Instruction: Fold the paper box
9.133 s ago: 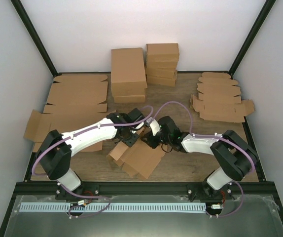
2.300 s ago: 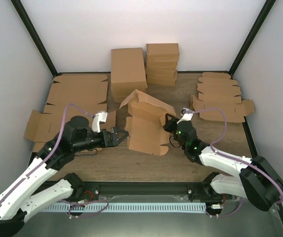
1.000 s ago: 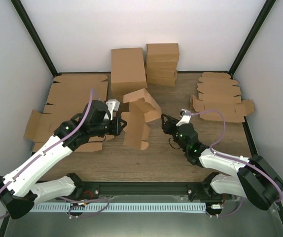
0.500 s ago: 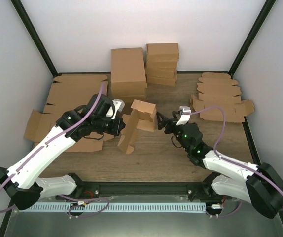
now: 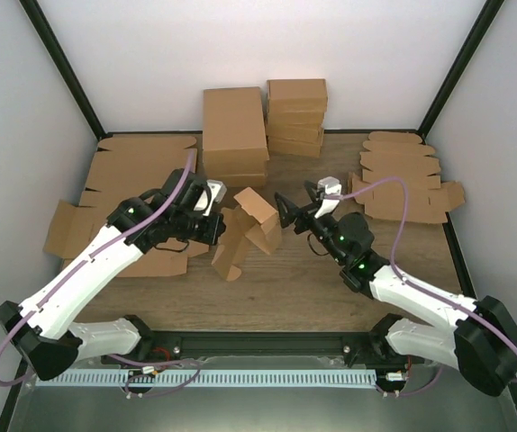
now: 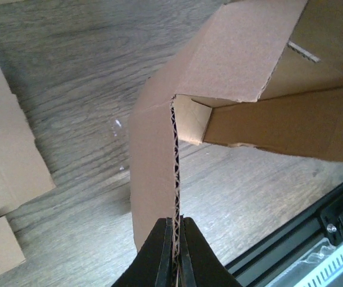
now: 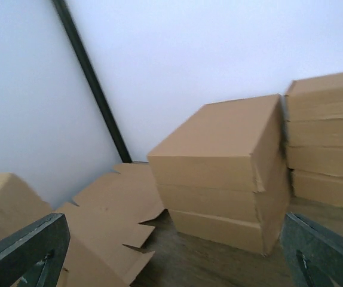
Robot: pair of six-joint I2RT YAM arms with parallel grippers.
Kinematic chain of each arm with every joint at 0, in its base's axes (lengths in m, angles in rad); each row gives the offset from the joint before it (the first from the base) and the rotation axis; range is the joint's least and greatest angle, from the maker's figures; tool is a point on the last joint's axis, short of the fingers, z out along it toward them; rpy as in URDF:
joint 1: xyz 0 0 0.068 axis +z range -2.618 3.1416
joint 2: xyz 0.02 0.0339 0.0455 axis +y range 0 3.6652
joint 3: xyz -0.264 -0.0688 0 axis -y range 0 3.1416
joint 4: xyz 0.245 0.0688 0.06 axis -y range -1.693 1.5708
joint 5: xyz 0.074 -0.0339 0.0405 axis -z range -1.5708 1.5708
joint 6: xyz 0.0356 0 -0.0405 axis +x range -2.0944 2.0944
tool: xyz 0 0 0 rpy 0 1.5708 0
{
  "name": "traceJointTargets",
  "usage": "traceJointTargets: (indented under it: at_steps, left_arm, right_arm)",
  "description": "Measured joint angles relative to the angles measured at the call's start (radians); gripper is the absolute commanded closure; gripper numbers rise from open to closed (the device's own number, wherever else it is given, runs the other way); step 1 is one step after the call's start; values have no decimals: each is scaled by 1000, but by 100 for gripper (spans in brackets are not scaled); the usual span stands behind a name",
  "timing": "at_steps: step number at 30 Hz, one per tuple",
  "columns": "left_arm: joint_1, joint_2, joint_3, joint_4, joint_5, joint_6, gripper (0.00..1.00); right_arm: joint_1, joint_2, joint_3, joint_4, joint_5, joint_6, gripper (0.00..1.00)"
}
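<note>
The paper box (image 5: 251, 227) is a half-folded brown cardboard piece held off the wooden table, one flap hanging down. My left gripper (image 5: 215, 230) is shut on its left wall. In the left wrist view the black fingertips (image 6: 175, 230) pinch the corrugated edge, and the folded body (image 6: 243, 54) spreads above them. My right gripper (image 5: 296, 202) stands open just right of the box, apart from it. In the right wrist view its fingers (image 7: 25, 245) are spread wide with nothing between them, and a blurred corner of the box (image 7: 1, 200) shows at the left.
Two stacks of folded boxes (image 5: 234, 135) (image 5: 296, 115) stand at the back; the larger stack (image 7: 219, 167) faces the right wrist camera. Large flat blanks (image 5: 140, 173) cover the left side, and smaller flat blanks (image 5: 403, 180) lie at the right. Black frame posts stand at the corners.
The right gripper has opened wide and risen toward the back, tilting upward. The left gripper has turned the box and carried it slightly back and left.
</note>
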Motion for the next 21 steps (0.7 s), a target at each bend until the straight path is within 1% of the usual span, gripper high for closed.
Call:
traceJointTargets:
  at_steps: [3, 9, 12, 15, 17, 21]
  left_arm:
    - [26, 8, -12, 2, 0, 6, 96]
    - [74, 28, -15, 11, 2, 35, 96]
    - [109, 30, -15, 8, -3, 51, 96]
    - [159, 30, -15, -10, -19, 59, 96]
    - [173, 31, -15, 0, -18, 69, 96]
    - [199, 35, -18, -6, -19, 84, 96]
  right_arm:
    - [9, 49, 8, 66, -63, -47, 0]
    - [74, 180, 92, 111, -164, -202, 0]
    - [133, 257, 187, 87, -181, -303, 0]
    - [146, 349, 321, 32, -167, -356, 0]
    - [153, 403, 394, 15, -174, -374, 0]
    - [172, 474, 486, -13, -187, -386, 0]
